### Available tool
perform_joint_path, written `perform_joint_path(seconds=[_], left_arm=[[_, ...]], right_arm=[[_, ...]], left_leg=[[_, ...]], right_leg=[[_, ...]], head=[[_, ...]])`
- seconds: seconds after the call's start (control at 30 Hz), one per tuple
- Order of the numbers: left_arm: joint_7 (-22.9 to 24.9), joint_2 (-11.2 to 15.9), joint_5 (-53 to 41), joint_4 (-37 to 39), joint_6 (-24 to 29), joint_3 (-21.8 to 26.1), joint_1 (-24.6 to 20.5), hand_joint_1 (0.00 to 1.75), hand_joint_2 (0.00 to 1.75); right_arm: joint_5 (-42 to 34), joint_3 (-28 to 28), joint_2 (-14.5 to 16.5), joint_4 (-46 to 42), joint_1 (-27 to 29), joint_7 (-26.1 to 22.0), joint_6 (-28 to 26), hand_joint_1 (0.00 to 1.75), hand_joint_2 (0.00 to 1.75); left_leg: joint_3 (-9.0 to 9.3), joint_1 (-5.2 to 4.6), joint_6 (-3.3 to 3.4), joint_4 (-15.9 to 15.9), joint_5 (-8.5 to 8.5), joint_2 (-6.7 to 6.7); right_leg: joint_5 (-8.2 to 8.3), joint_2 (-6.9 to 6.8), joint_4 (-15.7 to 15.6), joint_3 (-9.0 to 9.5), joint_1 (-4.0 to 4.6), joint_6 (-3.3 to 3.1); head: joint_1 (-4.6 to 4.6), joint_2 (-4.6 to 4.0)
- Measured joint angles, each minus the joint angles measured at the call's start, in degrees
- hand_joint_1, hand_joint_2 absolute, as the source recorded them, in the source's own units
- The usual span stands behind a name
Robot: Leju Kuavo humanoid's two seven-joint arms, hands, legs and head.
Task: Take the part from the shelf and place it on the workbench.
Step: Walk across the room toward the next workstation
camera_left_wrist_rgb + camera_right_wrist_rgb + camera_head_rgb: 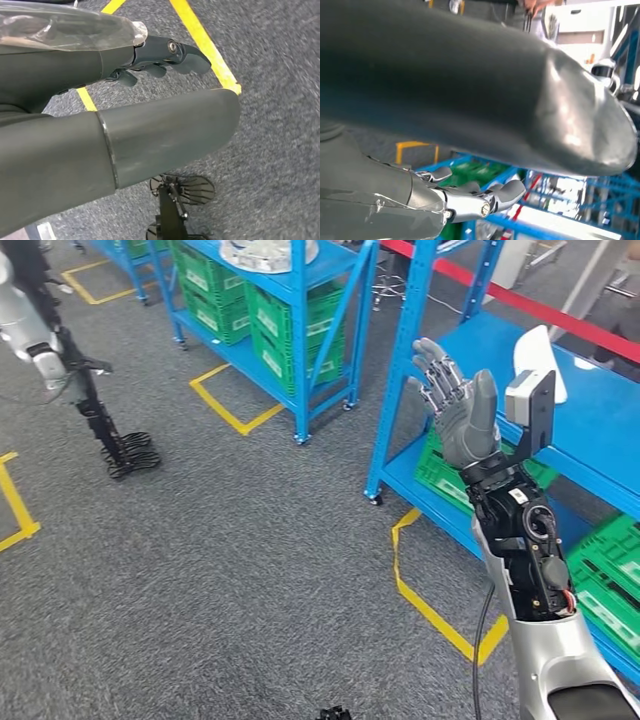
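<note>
My right hand (463,416) is raised, palm forward and fingers spread, holding nothing, just in front of the near blue shelf (604,425). A white part (537,352) lies on that shelf's top level, a little beyond the hand and partly hidden by my wrist camera. In the right wrist view the right hand (490,100) shows a thick thumb and straight fingers (478,200) with blue racking behind. My left hand (151,135) hangs over the grey carpet, its fingers (170,52) stretched out and empty.
Green crates (441,475) sit on the near shelf's bottom level. A second blue shelf (302,300) with green crates and a pale round part (264,252) stands farther back. Yellow floor tape (430,605) marks bays. A silver-and-black machine limb with a ribbed foot (132,453) stands far left.
</note>
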Motion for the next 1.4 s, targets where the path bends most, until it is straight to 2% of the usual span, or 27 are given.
perform_joint_path(seconds=[0.07,0.1,0.17,0.2,0.27,0.3,0.37,0.43,0.47,0.5,0.53,0.57,0.63,0.7,0.77,0.83,0.9,0.97,1.0,1.03,1.07,1.13,1.2,1.27,1.3,1.33,1.4], left_arm=[[0.0,-0.02,0.0,0.0,-0.03,0.01,-0.02,0.0,0.0],[0.0,-0.02,0.0,0.0,-0.03,0.01,-0.03,0.0,0.0],[0.0,-0.02,-0.01,0.0,-0.04,0.01,-0.05,0.0,0.0],[0.0,-0.02,-0.02,0.0,-0.04,0.01,-0.07,0.0,0.0],[0.0,-0.04,-0.06,0.0,-0.04,0.01,-0.18,0.0,0.0],[0.0,-0.07,-0.08,0.0,-0.04,0.01,-0.28,0.0,0.0],[0.0,-0.09,-0.1,0.0,-0.07,0.01,-0.4,0.0,0.0],[0.06,-0.01,-0.21,0.0,-0.1,0.01,-0.25,0.0,0.0],[0.12,0.03,-0.28,0.0,-0.12,0.01,-0.14,0.0,0.0],[0.17,0.04,-0.33,0.0,-0.15,0.01,-0.07,0.0,0.0],[0.22,0.04,-0.34,0.0,-0.17,0.01,-0.06,0.0,0.0],[0.22,0.04,-0.35,0.0,-0.19,0.02,-0.11,0.0,0.0],[0.22,0.13,-0.35,0.0,-0.19,0.03,-0.22,0.0,0.0],[0.24,0.25,-0.42,0.0,-0.19,0.03,-0.24,0.0,0.0],[0.25,0.23,-0.5,0.0,-0.19,0.03,-0.41,0.0,0.0],[0.24,0.14,-0.52,0.0,-0.19,0.03,-0.71,0.0,0.0],[0.24,0.12,-0.6,0.0,-0.19,0.03,-0.73,0.0,0.0],[0.24,0.12,-0.71,0.0,-0.19,0.03,-0.51,0.0,0.0],[0.24,0.1,-0.77,0.0,-0.19,0.03,-0.45,0.0,0.0],[0.24,0.08,-0.82,0.0,-0.19,0.03,-0.43,0.0,0.0],[0.25,0.04,-0.89,0.0,-0.19,0.03,-0.44,0.0,0.0],[0.26,0.01,-0.99,0.0,-0.19,0.03,-0.47,0.0,0.0],[0.3,0.04,-1.07,0.0,-0.19,0.03,-0.48,0.0,0.0],[0.36,0.07,-1.11,0.0,-0.15,0.03,-0.59,0.0,0.0],[0.37,0.06,-1.12,0.0,-0.12,0.03,-0.7,0.0,0.0],[0.37,0.03,-1.12,0.0,-0.1,0.03,-0.82,0.0,0.0],[0.36,-0.05,-1.12,0.0,-0.07,0.03,-0.89,0.0,0.0]], right_arm=[[-0.01,-0.01,0.0,0.0,0.1,0.04,0.0,0.0,0.0],[-0.01,-0.02,0.0,0.0,0.04,0.03,0.01,0.0,0.0],[-0.04,-0.01,0.0,-0.02,-0.1,0.02,0.04,0.0,0.0],[-0.05,-0.01,0.0,-0.03,-0.12,0.01,0.05,0.0,0.0],[-0.07,-0.07,0.0,-0.08,-0.07,0.01,0.08,0.0,0.0],[-0.07,-0.09,0.0,-0.16,-0.08,-0.02,0.08,0.0,0.0],[-0.07,-0.09,0.01,-0.34,-0.12,-0.05,0.1,0.0,0.0],[-0.07,-0.08,0.02,-0.39,0.13,-0.05,0.09,0.0,0.0],[-0.08,-0.07,0.02,-0.39,0.36,-0.05,0.09,0.0,0.0],[-0.09,-0.06,0.02,-0.39,0.54,-0.05,0.09,0.0,0.0],[-0.17,-0.05,0.02,-0.39,0.63,-0.05,0.09,0.0,0.0],[-0.34,-0.04,0.02,-0.39,0.65,-0.04,0.09,0.0,0.0],[-0.83,-0.03,0.02,-0.39,0.52,-0.01,0.15,0.0,0.0],[-1.07,0.0,0.02,-0.38,0.32,0.01,0.25,0.0,0.0],[-1.05,0.02,0.02,-0.36,0.17,0.01,0.27,0.0,0.0],[-1.05,0.01,0.02,-0.34,0.02,0.0,0.21,0.0,0.0],[-1.05,0.05,0.03,-0.32,-0.19,-0.03,0.17,0.0,0.0],[-1.05,0.11,0.03,-0.19,-0.17,-0.05,0.14,0.0,0.0],[-1.05,0.13,0.03,-0.09,-0.09,-0.06,0.1,0.0,0.0],[-1.05,0.12,0.03,-0.01,-0.06,-0.12,0.05,0.0,0.0],[-1.05,0.11,0.03,0.06,-0.06,-0.2,0.02,0.0,0.0],[-1.05,0.1,0.03,0.1,-0.18,-0.4,0.02,0.0,0.0],[-1.04,0.16,0.03,0.13,-0.31,-0.5,0.07,0.0,0.0],[-1.03,0.15,0.03,0.17,-0.37,-0.52,0.1,0.0,0.0],[-1.04,0.11,0.03,0.18,-0.38,-0.55,0.13,0.0,0.0],[-1.05,0.08,0.03,0.19,-0.5,-0.58,0.17,0.0,0.0],[-1.08,0.09,0.04,0.26,-0.74,-0.65,0.29,0.0,0.0]], left_leg=[[0.36,-0.06,-0.19,0.01,-0.26,1.3],[0.63,-0.15,-0.38,0.02,-0.43,1.89],[1.05,-0.43,-0.86,0.08,-0.79,3.0],[1.2,-0.55,-1.11,0.05,-0.93,3.57],[1.51,-0.54,-1.69,0.0,-1.24,4.61],[1.46,-0.44,-2.02,0.52,-1.75,4.05],[-0.36,-0.24,-2.53,4.86,-4.41,1.36],[-4.56,-0.21,-2.7,13.15,-8.1,-0.87],[-6.53,-0.21,-2.75,16.57,-9.1,-1.21],[-7.73,-0.21,-2.76,18.21,-9.02,-1.35],[-7.82,-0.18,-2.73,17.47,-7.74,-1.44],[-6.85,-0.11,-2.65,14.55,-5.54,-1.81],[-3.59,0.11,-2.35,6.13,-1.25,-3.94],[-1.65,0.14,-1.93,1.43,0.15,-5.2],[-1.28,0.09,-1.4,0.87,0.03,-4.23],[-0.94,0.15,-0.74,0.49,0.08,-3.15],[-0.65,0.08,-0.19,0.27,-0.01,-2.01],[-0.48,-0.03,0.05,0.3,-0.25,-0.79],[-0.35,-0.03,0.03,0.32,-0.4,-0.18],[-0.14,0.01,-0.07,0.33,-0.59,0.41],[0.17,0.06,-0.23,0.34,-0.82,0.99],[0.89,-0.04,-0.77,0.39,-1.38,2.02],[1.27,-0.39,-1.33,0.44,-1.79,3.08],[1.57,-0.56,-1.83,0.33,-2.02,4.44],[1.74,-0.45,-2.12,0.5,-2.35,4.39],[1.53,-0.31,-2.39,1.39,-3.09,3.54],[-1.08,-0.06,-2.72,7.07,-6.11,0.55]], right_leg=[[3.45,-1.01,-5.78,3.02,0.01,-0.2],[5.09,-2.45,-10.09,5.25,0.25,-0.37],[6.8,-4.57,-15.91,8.16,0.82,-1.07],[6.7,-4.78,-16.73,8.44,1.1,-1.41],[6.88,-3.3,-17.01,8.42,1.08,-2.22],[7.05,-2.6,-17.22,8.5,0.96,-2.57],[7.37,-1.39,-17.58,8.67,0.68,-3.21],[7.43,-0.13,-17.6,8.58,0.69,-3.53],[7.41,0.61,-17.58,8.55,0.7,-3.6],[7.4,1.38,-17.56,8.55,0.71,-3.61],[7.39,2.15,-17.51,8.58,0.69,-3.6],[7.35,2.88,-17.44,8.61,0.67,-3.54],[7.14,4.27,-17.06,8.47,0.73,-3.24],[6.95,5.57,-16.71,8.1,0.82,-2.7],[6.86,6.56,-16.61,7.85,0.75,-2.07],[5.64,4.82,-14.88,7.11,0.72,-1.49],[2.35,1.67,-8.73,4.35,0.58,-1.01],[-0.46,0.37,-1.28,0.68,0.22,-0.6],[-0.5,0.12,0.35,-0.24,0.03,-0.44],[0.61,-0.11,-0.34,-0.01,-0.13,-0.31],[2.64,-0.54,-3.26,1.32,-0.26,-0.23],[6.31,-2.92,-11.2,5.09,-0.07,-0.2],[7.17,-4.67,-15.33,6.91,0.35,-0.7],[6.88,-3.75,-15.76,6.93,0.56,-1.53],[6.94,-3.04,-15.9,6.99,0.54,-1.89],[7.01,-2.4,-16.05,7.1,0.48,-2.29],[7.16,-1.2,-16.28,7.27,0.31,-2.97]], head=[[0.01,0.0],[0.01,0.0],[-0.09,0.0],[-0.15,0.0],[-0.2,0.0],[-0.24,0.0],[-0.34,0.0],[-0.41,0.0],[-0.42,0.0],[-0.42,0.0],[-0.42,0.0],[-0.42,0.0],[-0.42,0.0],[-0.23,0.0],[0.08,0.0],[0.53,0.0],[1.2,0.0],[1.7,0.0],[1.86,0.0],[2.09,0.0],[2.35,0.0],[2.92,0.0],[3.16,0.0],[2.88,0.0],[2.68,0.0],[2.51,0.0],[1.89,0.0]])
